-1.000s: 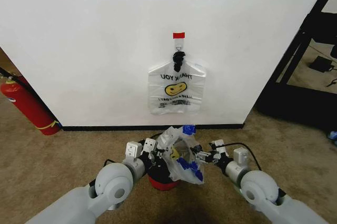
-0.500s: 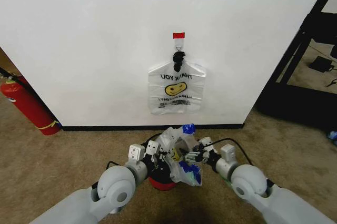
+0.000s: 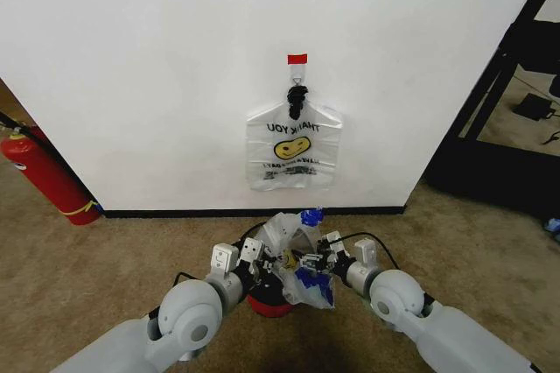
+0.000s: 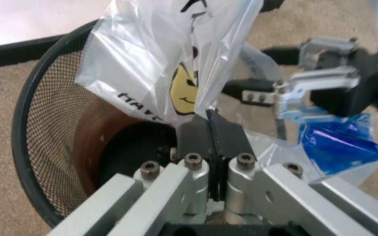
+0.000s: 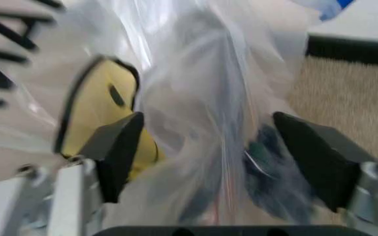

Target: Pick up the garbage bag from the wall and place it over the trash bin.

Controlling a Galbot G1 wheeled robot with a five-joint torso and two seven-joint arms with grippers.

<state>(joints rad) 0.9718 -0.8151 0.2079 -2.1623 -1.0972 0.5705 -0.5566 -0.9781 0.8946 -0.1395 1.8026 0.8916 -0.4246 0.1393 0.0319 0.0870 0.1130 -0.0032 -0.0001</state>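
The garbage bag (image 3: pixel 297 255), thin white plastic with a yellow smiley and blue patches, is bunched over the trash bin (image 3: pixel 265 300) on the carpet below the wall (image 3: pixel 131 84). In the left wrist view the bag (image 4: pixel 175 64) rises from my left gripper (image 4: pixel 213 129), which is shut on its film just inside the black mesh rim (image 4: pixel 28 123). My left gripper (image 3: pixel 260 261) sits at the bag's left side. At the bag's right side is my right gripper (image 3: pixel 312 262). It stands open (image 5: pixel 215 152), with crumpled bag film (image 5: pixel 196 88) between its fingers.
A like smiley bag (image 3: pixel 293 150) hangs from a black hook under a red tape strip (image 3: pixel 297 59) on the wall. A red fire extinguisher (image 3: pixel 44 176) leans at the far left. A black shelf frame (image 3: pixel 516 66) stands at the right.
My right gripper has moved left, closing in on the bag over the bin. The left arm has shifted slightly and the bag has bunched tighter between the two grippers.
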